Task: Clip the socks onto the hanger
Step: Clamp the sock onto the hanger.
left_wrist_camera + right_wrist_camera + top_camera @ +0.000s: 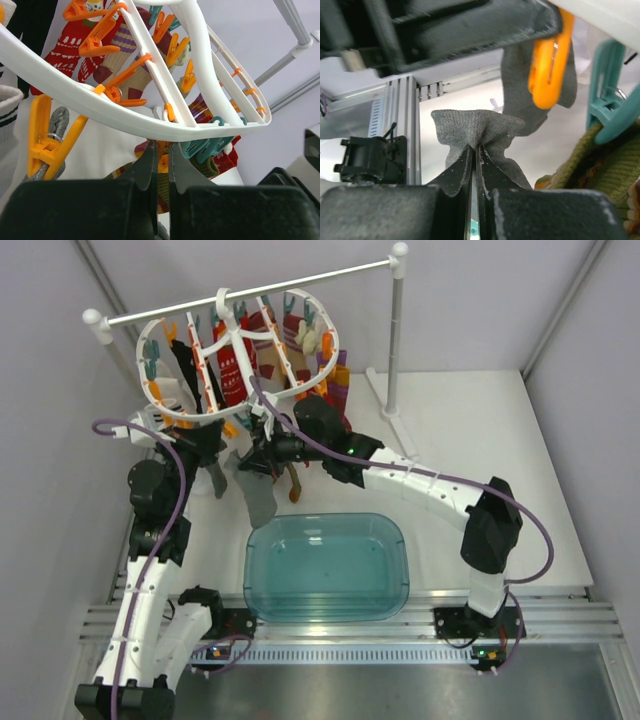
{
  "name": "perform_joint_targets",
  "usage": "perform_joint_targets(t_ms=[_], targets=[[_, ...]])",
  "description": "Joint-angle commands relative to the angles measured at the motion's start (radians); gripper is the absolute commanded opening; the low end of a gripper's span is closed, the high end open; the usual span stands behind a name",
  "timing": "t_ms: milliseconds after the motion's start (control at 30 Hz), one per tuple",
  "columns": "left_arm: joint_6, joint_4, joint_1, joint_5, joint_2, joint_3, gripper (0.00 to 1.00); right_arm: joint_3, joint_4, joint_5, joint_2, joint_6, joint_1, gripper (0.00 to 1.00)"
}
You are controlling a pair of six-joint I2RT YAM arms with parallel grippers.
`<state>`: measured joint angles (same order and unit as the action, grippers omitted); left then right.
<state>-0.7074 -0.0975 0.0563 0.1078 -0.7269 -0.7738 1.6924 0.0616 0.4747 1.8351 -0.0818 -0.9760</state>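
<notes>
Now, on the top camera, the hanger is hanging from the white rail and the 2 arms are reaching in under its near rim. The right gripper is pinching a grey sock, which is dangling below the ring, just beyond the blue tub. The other grey sock is hanging beside the left gripper. The jaw gaps are too small to read from up here.

On the left wrist camera, the jaws are sitting closed on an orange clip, tips just under the hanger's rim. Off to the side an orange clip is biting the other grey sock, a grip the top camera is not showing.

On the right wrist camera, the jaws are clamping a bunched edge of the grey sock, right at the fingertips. An orange peg is hanging above with grey knit behind it. A teal clip and an olive sock are running off the frame edge.
</notes>
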Motion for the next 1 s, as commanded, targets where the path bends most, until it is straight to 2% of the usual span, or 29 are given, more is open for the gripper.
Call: perform_joint_targets(t_ms=[0,367,967], targets=[[0.003,-0.016,-0.004,0.032,0.020,0.013,0.00,0.055,-0.043,-0.008,0.024,-0.018,0.026,0.00],[0.010,-0.010,-0.004,0.039,0.021,0.021,0.00,0.029,-0.114,-0.019,0.009,-0.013,0.066,0.00],[-0.004,-0.016,-0.004,0.072,0.020,0.027,0.00,0.095,-0.123,-0.031,0.044,-0.027,0.077,0.00]])
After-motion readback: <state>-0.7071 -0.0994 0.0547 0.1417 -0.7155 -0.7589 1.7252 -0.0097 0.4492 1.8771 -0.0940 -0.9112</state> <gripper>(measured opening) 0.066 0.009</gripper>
